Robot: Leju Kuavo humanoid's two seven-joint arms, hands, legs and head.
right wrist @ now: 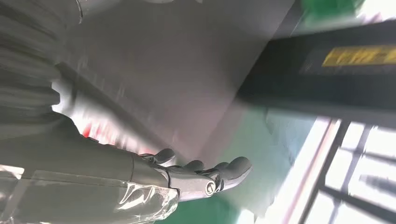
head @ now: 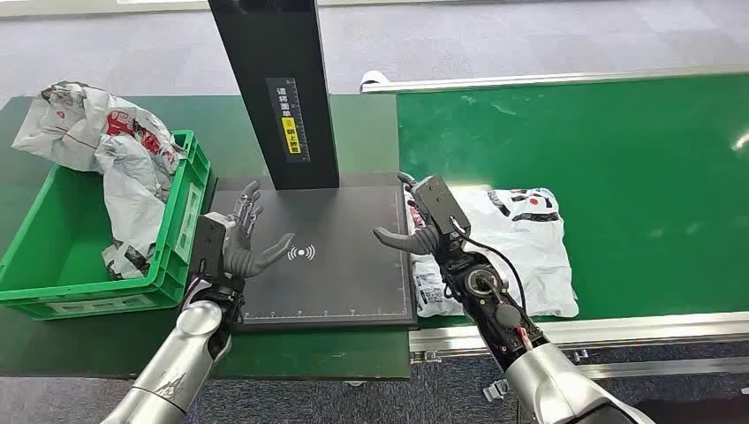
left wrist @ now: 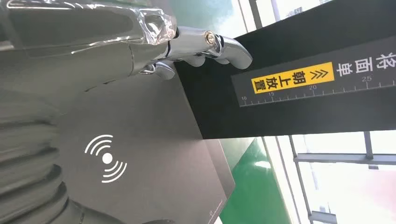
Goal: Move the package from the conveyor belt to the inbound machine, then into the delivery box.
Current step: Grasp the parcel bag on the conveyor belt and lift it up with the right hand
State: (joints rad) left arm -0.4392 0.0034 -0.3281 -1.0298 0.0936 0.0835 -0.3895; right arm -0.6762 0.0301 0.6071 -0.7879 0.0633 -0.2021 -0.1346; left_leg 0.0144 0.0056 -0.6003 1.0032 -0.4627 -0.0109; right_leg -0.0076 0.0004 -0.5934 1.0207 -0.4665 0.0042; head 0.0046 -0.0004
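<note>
**Package lies just right of the right hand, at the belt's near-left corner**

Nearest: the arms come up on either side of the scanner plate (head: 353,291) of the inbound machine. The left hand (head: 237,243) hovers over the plate's left edge, fingers apart, thumb out toward the wireless mark (head: 301,253), holding nothing. The right hand (head: 422,225) hangs at the plate's right edge, fingers spread, thumb pointing in over the plate, also holding nothing.

Task's thing: the package (head: 521,252), a white poly mailer with black and red print, lies flat on the conveyor belt (head: 618,150), at its near-left corner, its left edge against the plate's right edge. Its long axis runs roughly along the belt, left to right. It lies directly to the outer side of the right hand, partly under that wrist; the right arm is clearly nearer. Judgement: the pick falls to the right hand, then a short carry leftward onto the plate.

Farther: the machine's black column (head: 278,88) stands at the plate's far edge. The green delivery box (head: 185,212) sits left of the plate, already carrying crumpled grey-white bags (head: 106,141).

Views: the left wrist view gives the column's yellow label (left wrist: 293,78) and ruler marks sharply. The right wrist view is blurred; a white, red-marked patch beside the hand is probably the package, though I cannot tell for sure.
</note>
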